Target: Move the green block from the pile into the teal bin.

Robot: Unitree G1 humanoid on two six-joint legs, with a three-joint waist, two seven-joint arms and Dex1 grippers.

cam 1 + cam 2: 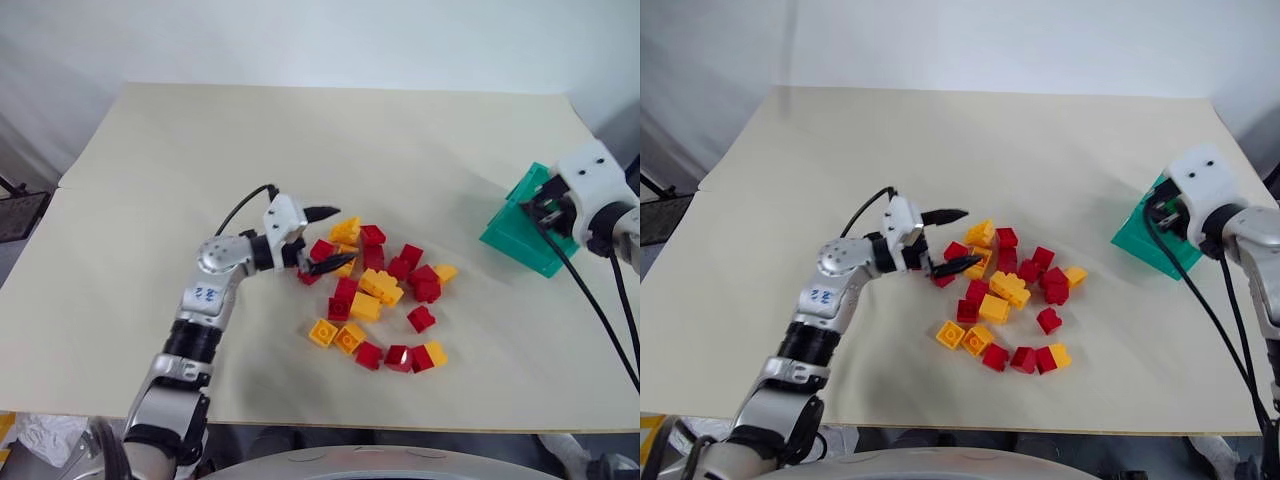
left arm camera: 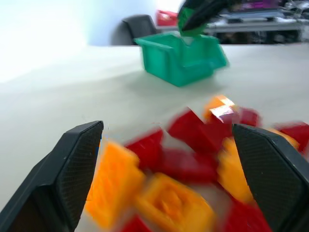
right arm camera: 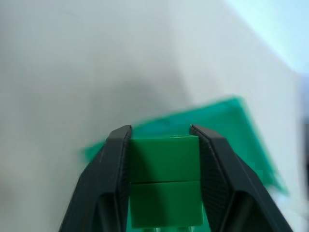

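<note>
Holding the small bright green plastic studded block (image 3: 164, 166) between my right gripper's (image 3: 161, 133) two black fingers (clamped on both its sides), I find it above the teal plastic open-fronted bin (image 1: 522, 232). My left gripper (image 1: 327, 240) stands open and empty over the loose pile of red and yellow bricks (image 1: 385, 300) on the beige table (image 1: 300, 140)

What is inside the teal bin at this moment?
From the head views, the right gripper, shut on the green block, covers most of the teal bin, so its inside is hidden. The block hangs above the bin, not yet dropped.
</note>
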